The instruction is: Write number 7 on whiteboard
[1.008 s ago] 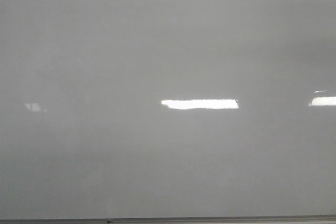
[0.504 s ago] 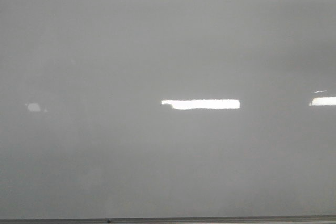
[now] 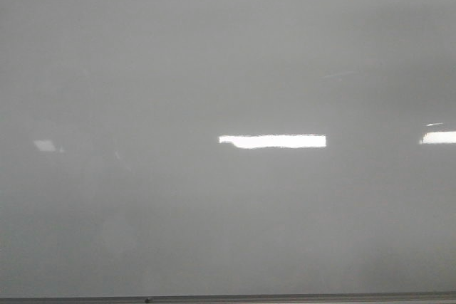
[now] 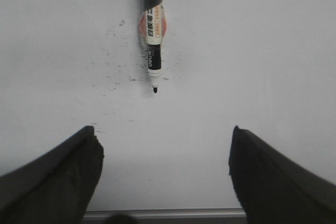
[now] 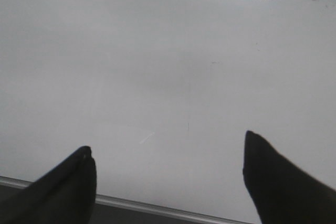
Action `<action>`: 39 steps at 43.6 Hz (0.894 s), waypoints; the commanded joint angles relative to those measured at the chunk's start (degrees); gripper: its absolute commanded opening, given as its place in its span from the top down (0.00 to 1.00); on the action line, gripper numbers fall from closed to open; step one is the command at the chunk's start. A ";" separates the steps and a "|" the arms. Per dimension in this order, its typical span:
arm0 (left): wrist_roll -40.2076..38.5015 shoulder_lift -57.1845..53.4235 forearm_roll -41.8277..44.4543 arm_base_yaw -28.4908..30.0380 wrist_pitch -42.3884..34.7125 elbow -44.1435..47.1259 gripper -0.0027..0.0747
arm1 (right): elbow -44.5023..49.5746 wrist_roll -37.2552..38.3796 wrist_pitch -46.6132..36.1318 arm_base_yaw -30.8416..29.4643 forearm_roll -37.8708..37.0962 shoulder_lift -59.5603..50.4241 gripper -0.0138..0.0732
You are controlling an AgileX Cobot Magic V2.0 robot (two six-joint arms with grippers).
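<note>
While both tools gape, whiteboard [image 3: 228,69] glare patch has dimmed

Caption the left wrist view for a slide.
Open left gripper above the whiteboard, an uncapped marker lying ahead among faint ink specks; no 7 visible.

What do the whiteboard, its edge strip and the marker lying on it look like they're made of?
The whiteboard: smooth, glossy coated surface, going by its sharp light reflections; the core isn't visible. Its edge strip: thin grey band, probably metal, possibly plastic. The marker: likely a plastic barrel with a printed white-and-orange label and a dark, probably felt, tip.
</note>
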 commanded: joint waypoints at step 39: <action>-1.82 37.03 2.19 -0.34 -23.68 -12.69 0.40 | -1.48 -0.71 -4.50 0.12 0.24 0.87 0.15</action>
